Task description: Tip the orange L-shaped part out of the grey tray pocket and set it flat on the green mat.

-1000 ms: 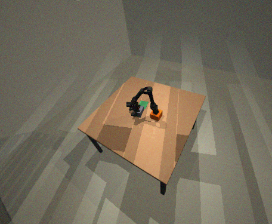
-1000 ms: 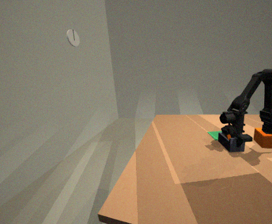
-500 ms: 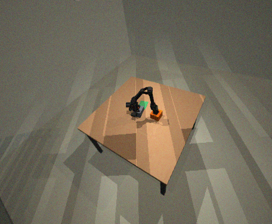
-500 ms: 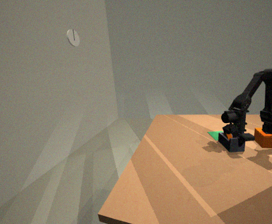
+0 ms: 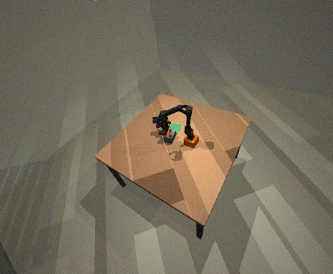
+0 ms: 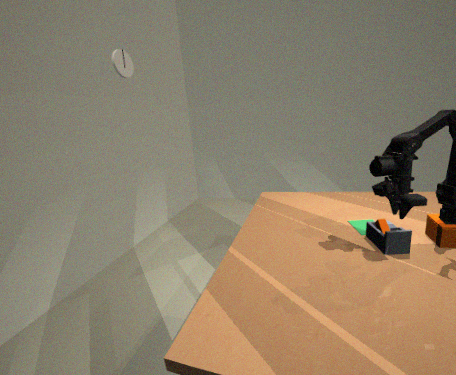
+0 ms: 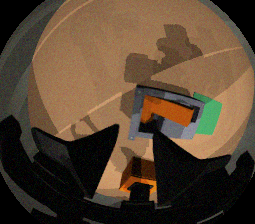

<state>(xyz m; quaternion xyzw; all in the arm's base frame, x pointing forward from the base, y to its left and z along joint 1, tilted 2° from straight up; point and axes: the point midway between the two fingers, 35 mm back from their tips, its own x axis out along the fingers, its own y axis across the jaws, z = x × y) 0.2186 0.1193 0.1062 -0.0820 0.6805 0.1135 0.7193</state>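
Observation:
The orange L-shaped part (image 5: 169, 133) (image 6: 383, 225) (image 7: 169, 110) sits tilted in the grey tray (image 5: 169, 140) (image 6: 398, 245) (image 7: 134, 121). Its straight end, on the green mat side, is raised out of the pocket, while the L-shaped end is low at the left in the wrist view. The green mat (image 5: 176, 128) (image 6: 359, 226) (image 7: 213, 116) lies beside the tray. My gripper (image 5: 162, 132) (image 6: 402, 215) (image 7: 136, 131) is partly open with nothing between its fingers. It hangs above the tray and touches neither tray nor part. One fingertip overlaps the tray's near edge in the wrist view.
The arm's orange base (image 5: 191, 142) (image 6: 450, 235) (image 7: 136, 171) stands on the wooden table (image 5: 148, 161) (image 6: 298, 275) (image 7: 87, 65), a short way from the tray, off one of its long sides. The arm arches over from the base to the gripper.

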